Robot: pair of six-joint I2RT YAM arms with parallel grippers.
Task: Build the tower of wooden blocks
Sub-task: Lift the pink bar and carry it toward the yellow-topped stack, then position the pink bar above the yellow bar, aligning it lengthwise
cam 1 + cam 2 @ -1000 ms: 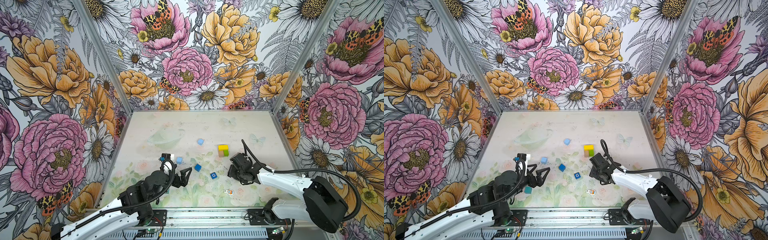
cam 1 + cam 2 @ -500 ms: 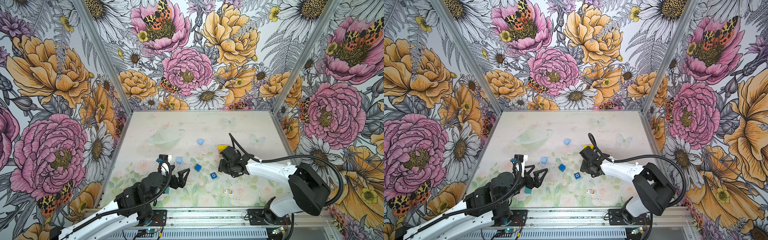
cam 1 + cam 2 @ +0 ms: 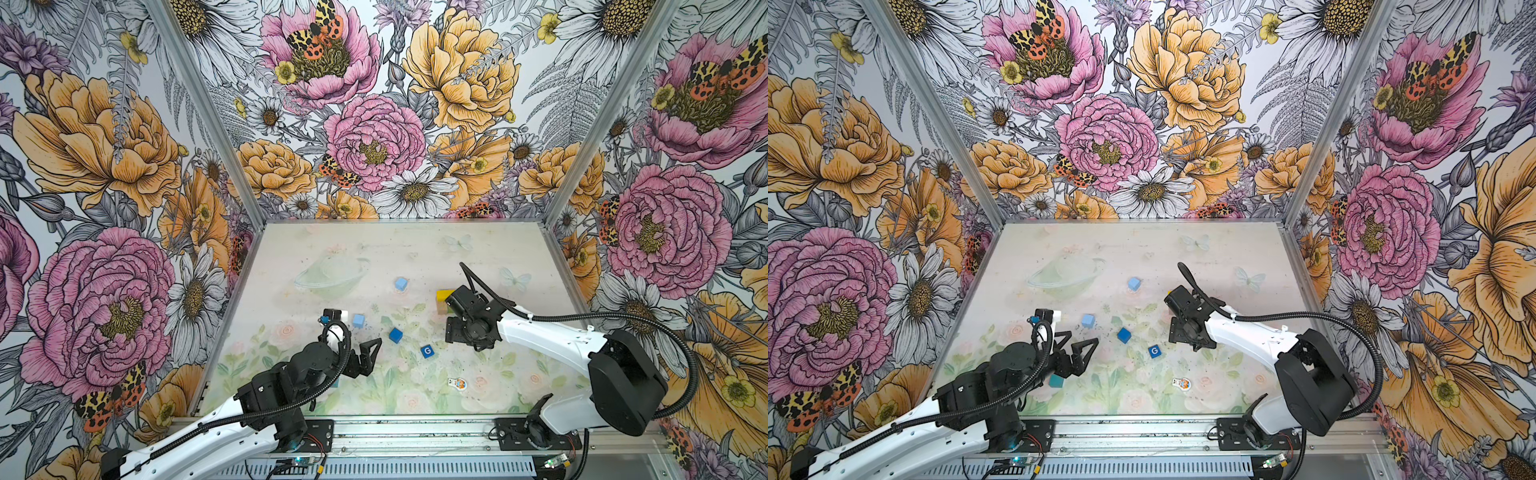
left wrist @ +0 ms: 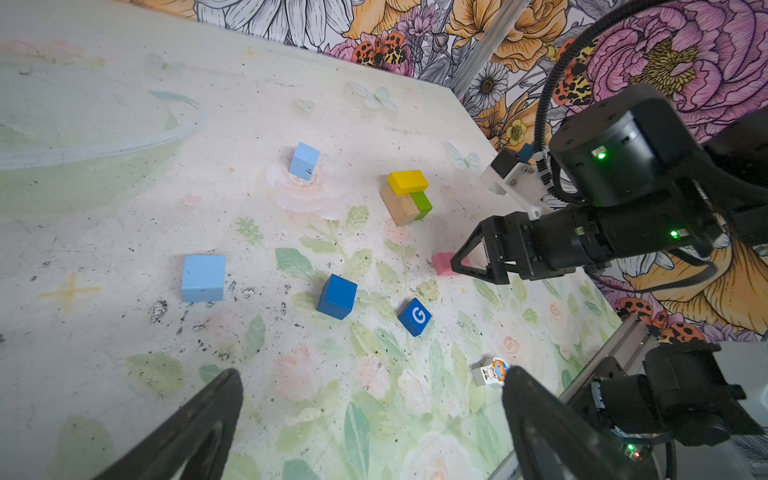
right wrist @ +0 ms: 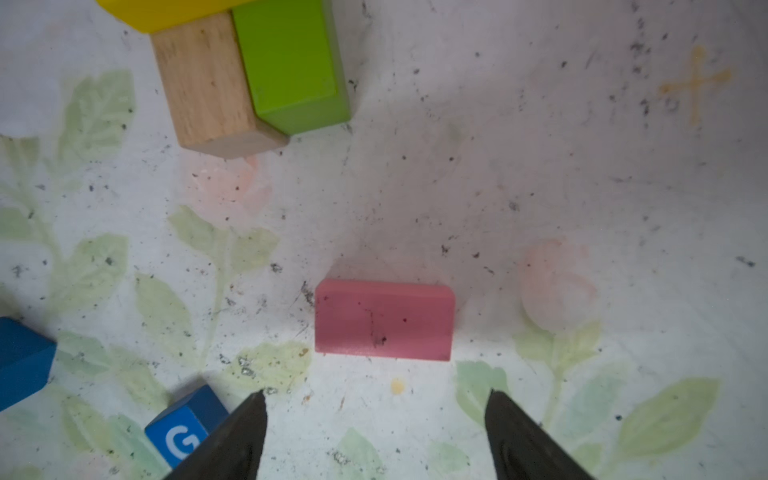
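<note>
Right arm has come in from the side and spread its jaws as we line up on the pink oblong (image 5: 382, 320).

Our right gripper (image 5: 374, 399) hangs low with its fingers apart and nothing between them. The pink oblong lies flat just ahead of the tips, and the gap is wider than its long side, so we judge that we can straddle it end to end. The tower (image 4: 405, 195) is only a base so far: a yellow oblong (image 4: 407, 180) rests across a plain-wood oblong (image 4: 399, 205) and a green oblong (image 4: 423, 203) set side by side, near the pink one, so the carry should be short. Our left gripper (image 4: 370, 374) hovers wide open and empty, short of the G cube (image 4: 415, 316), the dark blue cube (image 4: 337, 296) and the light blue cubes (image 4: 203, 276), which we judge belong to the upper storeys.
</note>
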